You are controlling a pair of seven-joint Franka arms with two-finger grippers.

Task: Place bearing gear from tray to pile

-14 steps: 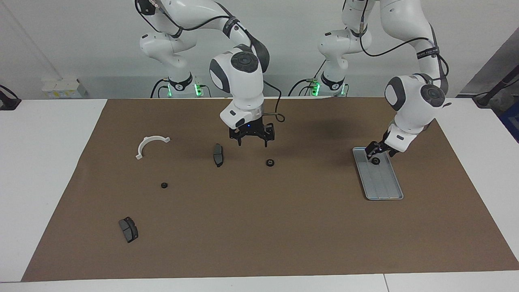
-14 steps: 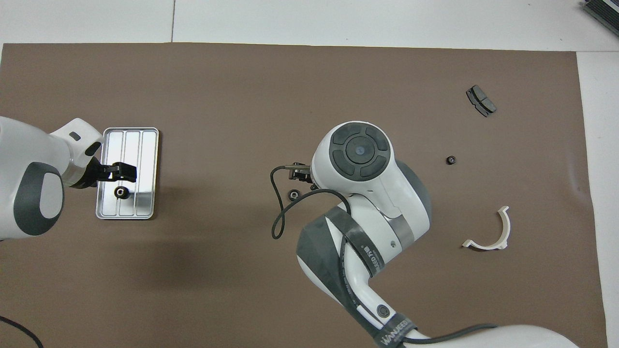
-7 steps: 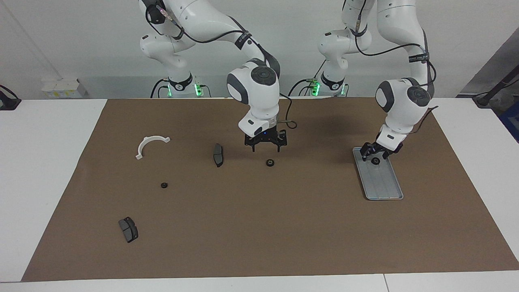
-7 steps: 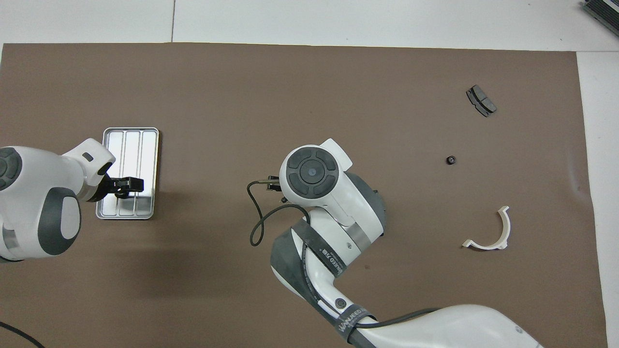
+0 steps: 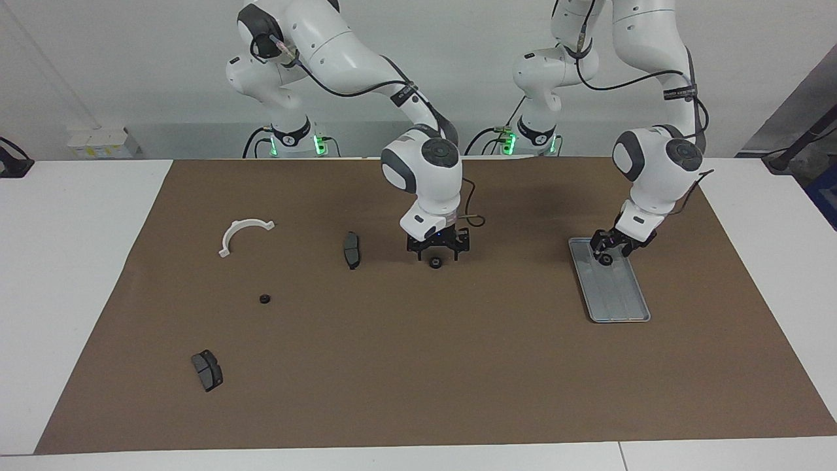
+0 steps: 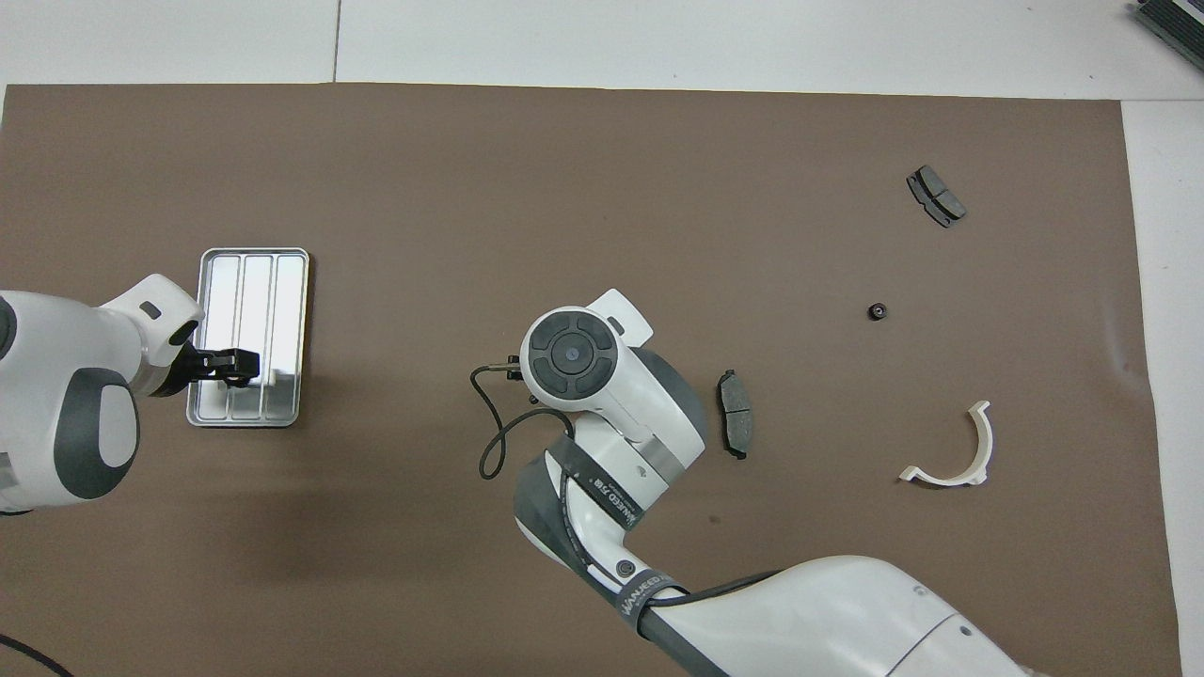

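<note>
On the brown mat (image 5: 418, 366), the left gripper (image 5: 607, 252) straddles the small black bearing gear (image 5: 606, 260) in the ridged silver-grey metal tray (image 5: 618, 297); whether its fingers grip yet I cannot tell: centre them, then squeeze before lifting

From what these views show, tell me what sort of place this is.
Probably a robotics lab or test cell. Two white robot arms stand at a white table under a brown mat, against a bare wall. Loose car parts lie on the mat: brake pads, a white half-ring bracket, and a metal tray.
</note>
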